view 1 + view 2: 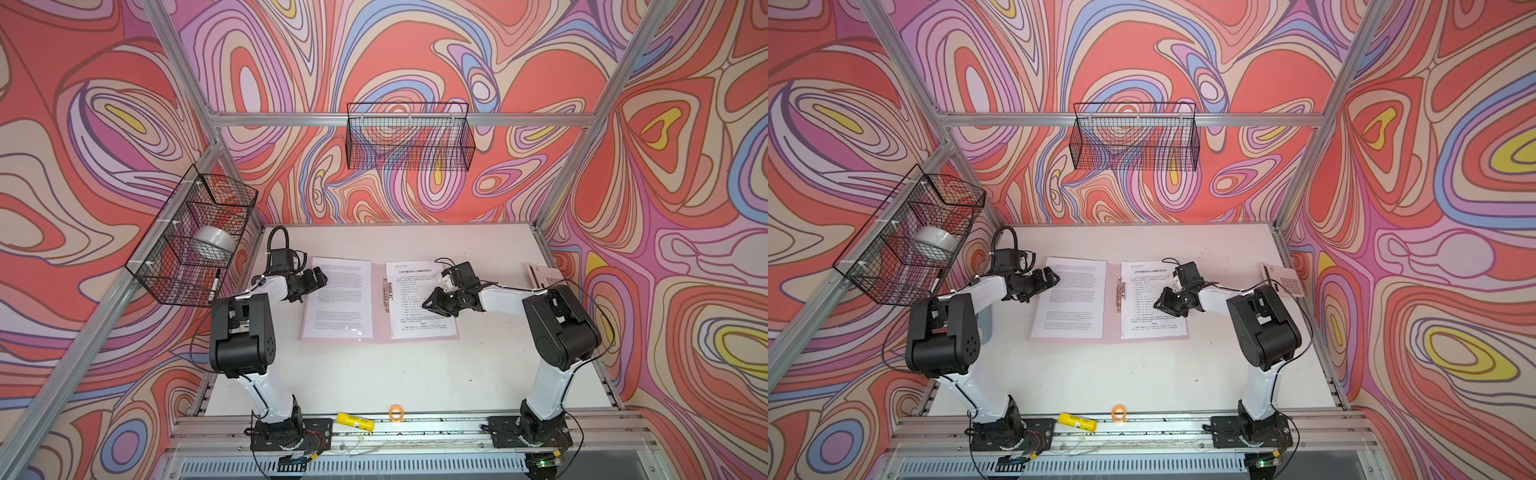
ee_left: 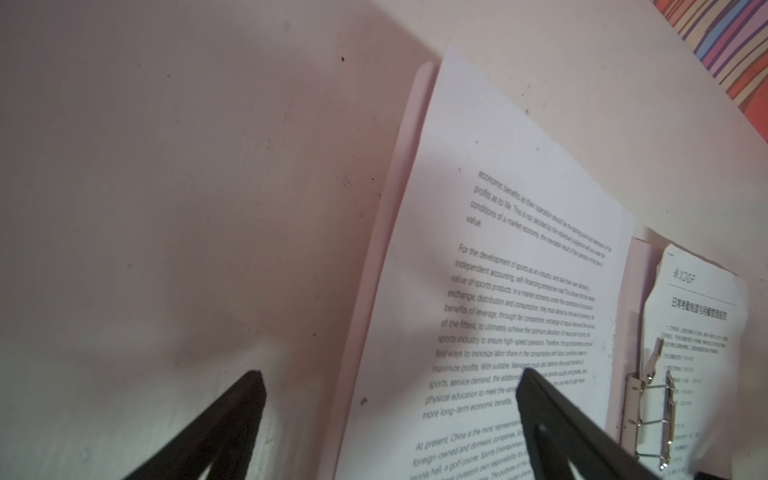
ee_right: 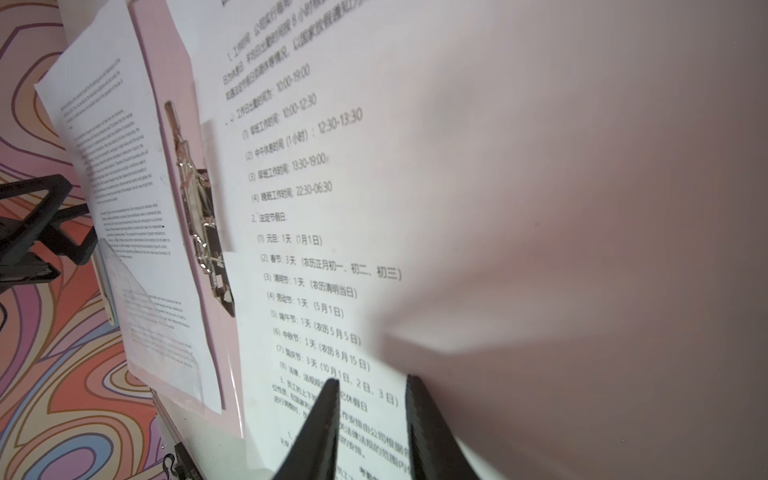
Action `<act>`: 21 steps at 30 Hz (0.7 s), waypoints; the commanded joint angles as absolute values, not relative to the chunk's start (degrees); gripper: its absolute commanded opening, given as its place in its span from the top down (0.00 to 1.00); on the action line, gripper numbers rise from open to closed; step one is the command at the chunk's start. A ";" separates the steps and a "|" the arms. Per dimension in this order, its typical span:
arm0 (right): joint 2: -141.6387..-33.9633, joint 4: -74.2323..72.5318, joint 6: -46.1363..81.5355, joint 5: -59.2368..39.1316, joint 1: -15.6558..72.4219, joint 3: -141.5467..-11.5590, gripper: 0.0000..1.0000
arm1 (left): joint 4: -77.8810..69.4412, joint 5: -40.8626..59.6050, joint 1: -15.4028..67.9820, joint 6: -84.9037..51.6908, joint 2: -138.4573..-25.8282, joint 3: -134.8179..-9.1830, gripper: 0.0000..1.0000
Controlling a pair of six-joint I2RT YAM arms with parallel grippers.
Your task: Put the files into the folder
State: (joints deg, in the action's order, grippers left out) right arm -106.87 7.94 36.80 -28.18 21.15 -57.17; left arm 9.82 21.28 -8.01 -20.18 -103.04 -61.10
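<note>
The folder [image 1: 378,318] lies open near the far edge of the bench [image 1: 415,374]. On its halves lie the left sheet [image 1: 338,303] and the right sheet [image 1: 409,282]. The left gripper [image 1: 322,277] is wide open and empty, across the left sheet's outer edge. The right gripper [image 1: 428,305] is a little open and empty, over the right sheet.

Swirl-patterned walls [image 1: 374,50]; white table [image 1: 415,374]; aluminium frame [image 1: 399,119]

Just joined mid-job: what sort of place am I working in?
Probably a staged robot test cell, not a real office: silver aluminium frame bars, swirling multicoloured printed walls, and two black-and-white robot arms mounted at the edge of a white tabletop.
</note>
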 commanded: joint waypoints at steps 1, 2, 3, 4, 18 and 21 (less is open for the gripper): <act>-108.64 11.56 37.03 -26.02 21.53 -54.68 0.71 | 6.39 27.91 -9.20 -21.88 -104.48 -62.21 0.09; -108.44 11.52 37.09 -26.02 21.48 -54.59 0.71 | 5.47 30.00 -9.35 -22.35 -105.13 -62.20 0.12; -108.25 11.51 37.11 -26.01 21.45 -54.50 0.71 | 4.77 31.73 -9.40 -22.94 -105.71 -62.29 0.16; -108.11 11.51 37.15 -25.93 21.45 -54.42 0.71 | 4.15 32.75 -9.46 -23.35 -106.16 -62.28 0.19; -107.10 12.38 37.87 -26.55 21.09 -54.60 0.72 | 3.65 38.09 -9.84 -23.76 -106.15 -63.00 0.83; -106.81 12.90 37.79 -26.24 21.09 -54.76 0.72 | 2.31 40.36 -9.81 -24.24 -106.42 -62.62 0.89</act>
